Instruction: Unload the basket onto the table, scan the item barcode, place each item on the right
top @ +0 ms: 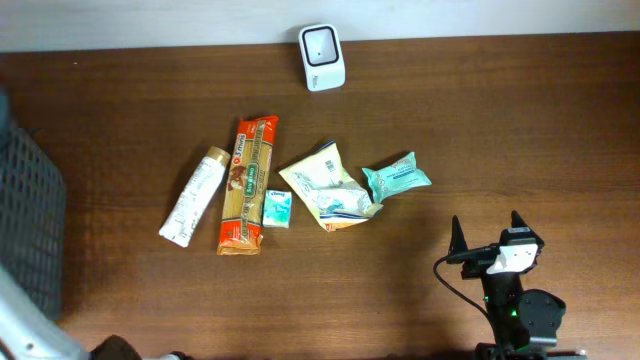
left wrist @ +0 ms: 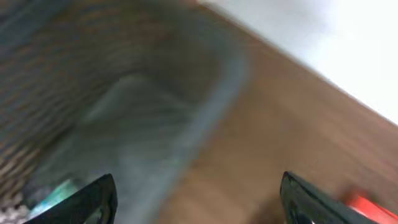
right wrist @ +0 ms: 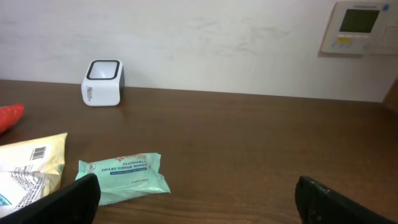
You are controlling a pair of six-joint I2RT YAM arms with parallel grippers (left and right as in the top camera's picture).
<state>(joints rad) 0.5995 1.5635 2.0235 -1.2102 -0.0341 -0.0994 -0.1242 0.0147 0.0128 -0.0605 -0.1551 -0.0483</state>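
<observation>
Left fingers (left wrist: 93, 200) gape over one blurred basket (left wrist: 155, 106), while mid-frame on the worktop (top: 520, 120) lie one white tube (top: 193, 209) slanting up-right, one orange pack (top: 247, 184) lengthwise top-to-bottom, one tissue pack (top: 277, 208), one yellow bag (top: 330, 187) and one wipes pack (top: 396, 178), below one scanner (top: 322, 44), with right fingers (right wrist: 68, 202), lower right, spread apart.

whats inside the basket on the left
A greenish thing lies in the grey basket, too blurred to name. A finger hides part of it; overhead, the inside is too dark to read.
</observation>
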